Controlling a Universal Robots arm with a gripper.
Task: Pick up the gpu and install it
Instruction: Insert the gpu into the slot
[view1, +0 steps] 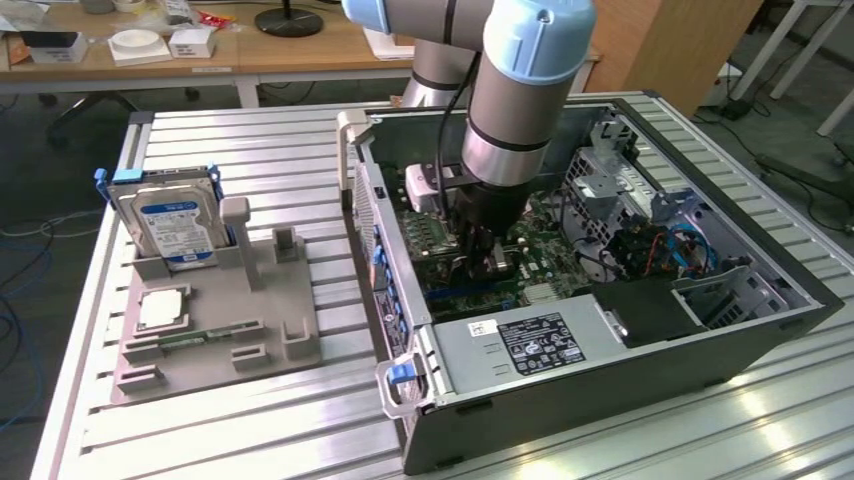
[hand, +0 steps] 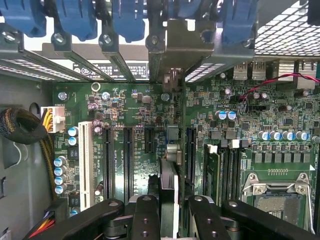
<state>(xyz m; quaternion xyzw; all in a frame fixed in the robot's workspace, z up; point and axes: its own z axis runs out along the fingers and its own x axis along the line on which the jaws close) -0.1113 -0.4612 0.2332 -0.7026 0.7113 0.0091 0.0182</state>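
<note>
Where the arm (view1: 514, 90) stands down inside the open computer case (view1: 747, 330), the claw (hand: 169, 212) is closed on the gpu (hand: 170, 187), its black fingers (hand: 145, 215) pressing the thin card from both sides. In the wrist view the gpu is seen edge-on, upright over the green motherboard (hand: 125, 107), lying in line with the long black expansion slots (hand: 107, 155) on either side of it. Its silver end bracket (hand: 182, 47) reaches the case's rear wall, among a row of blue clips (hand: 75, 17). Whether the card's lower edge sits in a slot cannot be told. Off to one side of the board is the metal-framed processor socket (hand: 272, 200). In the exterior view the claw (view1: 483, 235) is low over the middle of the board, with the grey power supply (view1: 534, 345) at the near end of the case. On the ribbed metal table (view1: 227, 140), at the exterior view's left and well apart from the case, a grey holder (view1: 274, 335) carries an upright hard drive (view1: 174, 225) and a flat narrow memory stick (view1: 207, 335)
</note>
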